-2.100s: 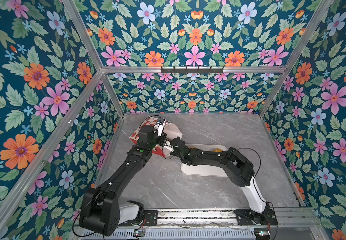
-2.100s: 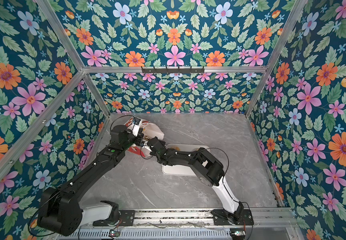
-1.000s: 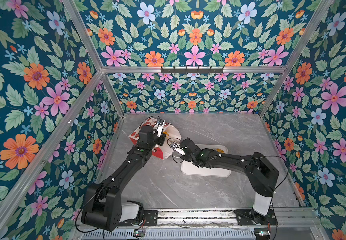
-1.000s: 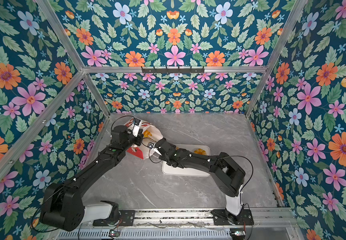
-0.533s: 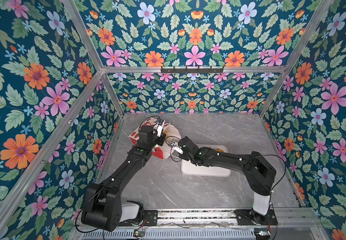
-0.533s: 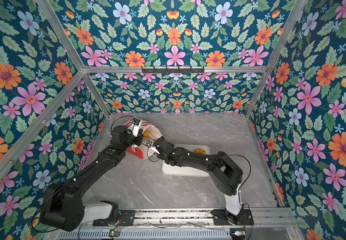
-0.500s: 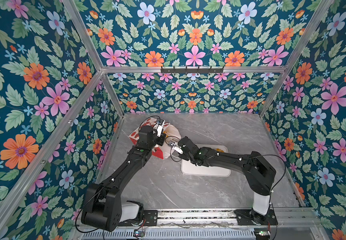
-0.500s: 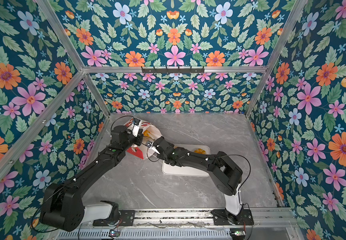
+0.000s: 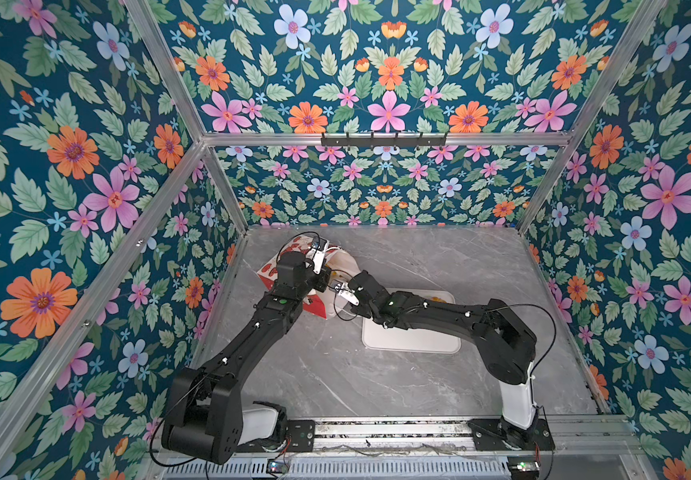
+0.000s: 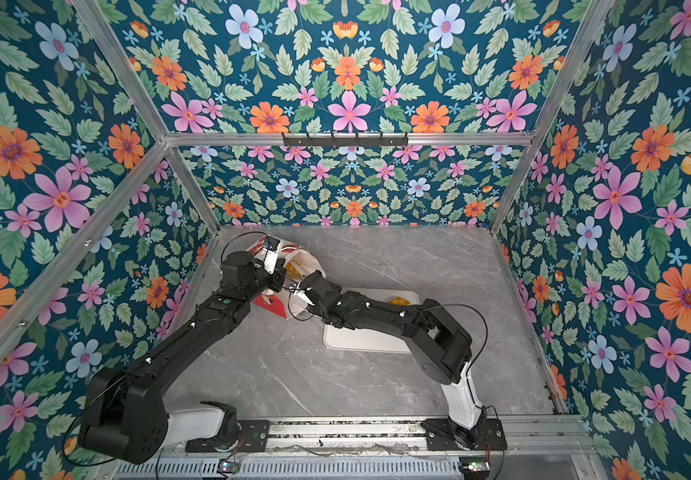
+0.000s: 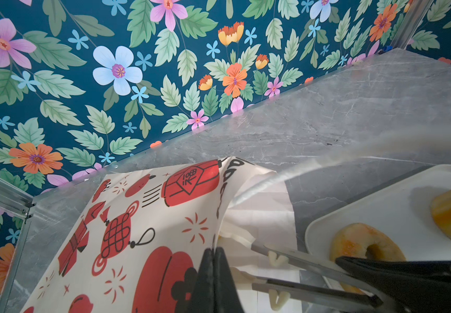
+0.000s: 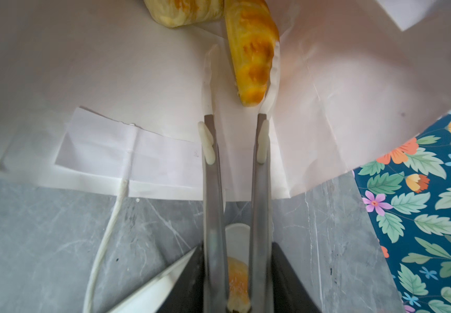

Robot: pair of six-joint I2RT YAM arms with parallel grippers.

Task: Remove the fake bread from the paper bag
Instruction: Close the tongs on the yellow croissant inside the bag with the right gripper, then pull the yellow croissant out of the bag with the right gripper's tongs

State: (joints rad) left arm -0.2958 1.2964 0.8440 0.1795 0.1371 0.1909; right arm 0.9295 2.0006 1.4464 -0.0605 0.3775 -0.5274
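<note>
Floral walls box in your grey marble surface; the paper bag lies on its side near the far left corner, mouth toward the white tray, which already carries a doughnut. Your left tool is pinched shut on the bag's rim. Your right tool, tongs partly open, straddles a pastry inside the mouth, one blade touching it. Close gently, centred, then draw straight out.

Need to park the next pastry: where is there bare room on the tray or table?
The white tray is bare along its near edge; pastries sit at its far end. Open grey table lies beyond it toward the back wall. Around the paper bag both grippers crowd.
</note>
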